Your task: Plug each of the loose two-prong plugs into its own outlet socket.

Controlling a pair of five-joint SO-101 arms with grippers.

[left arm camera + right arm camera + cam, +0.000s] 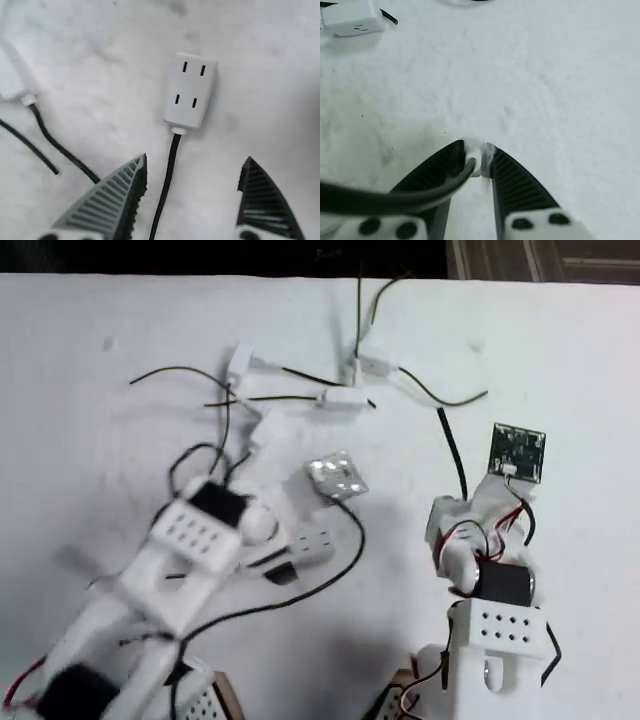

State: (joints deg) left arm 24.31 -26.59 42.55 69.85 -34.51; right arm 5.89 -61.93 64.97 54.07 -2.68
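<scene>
Outlet socket [191, 90], a white block with two pairs of slots facing up, lies flat on the white worktop [260, 45]. Its black cord [167, 185] runs back between the fingers [117, 200] of the left claw [196, 159]. That claw's jaws are wide apart with nothing in them, just short of the block and not touching it. High view: same outlet socket [315, 540] sits near mid-worktop just beside the tip of the left arm [190, 540], and the arm's camera cable curls away toward the near edge. Right claw [477, 152] is pinched together on a small white plug [476, 161] at the fingertips. The plug's black lead [395, 197] bends back past one finger; prongs can't be made out. The right arm [495, 625] stands well apart from the socket, on the other side of the worktop. Other outlet sockets are white with thin dark leads, scattered in a cluster at the far middle of the worktop, well apart from both arms. One white block [12, 82] with a black lead lies off to the side in the left wrist view. A white block [352, 20] lies far off in the right wrist view; it is a socket. The left arm's shiny camera board sits near the socket, between it and the cluster. A small circuit board [518, 452] sits at the right arm's front end.
</scene>
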